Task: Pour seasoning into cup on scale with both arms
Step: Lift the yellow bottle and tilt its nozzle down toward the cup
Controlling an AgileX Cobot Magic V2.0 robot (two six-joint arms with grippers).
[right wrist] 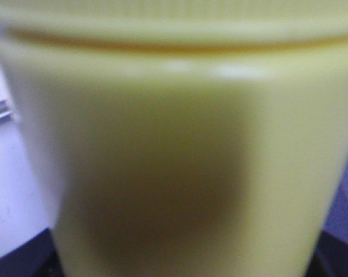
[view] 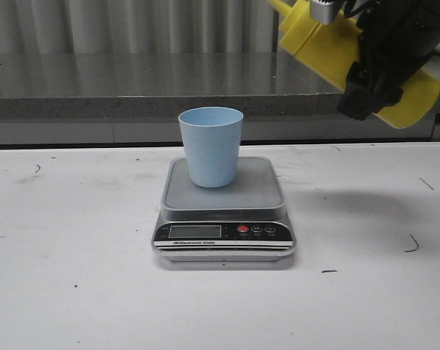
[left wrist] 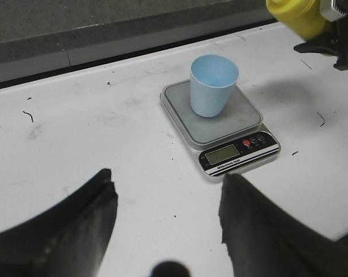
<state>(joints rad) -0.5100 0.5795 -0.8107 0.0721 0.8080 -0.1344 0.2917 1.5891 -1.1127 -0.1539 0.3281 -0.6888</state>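
The right end effector is clamped on the seasoning bottle, holding it tilted in the air up and to the right of the cup, nozzle end toward the upper left. The cup stands upright on the scale, which rests on the white tabletop. The left end effector is spread wide and empty above the tabletop, near the scale.

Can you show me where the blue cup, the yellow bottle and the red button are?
blue cup (view: 211,149), front view, on its outer wall.
yellow squeeze bottle (view: 329,51), front view, on its tilted body.
red button (view: 243,229), front view, on the scale's black front panel.
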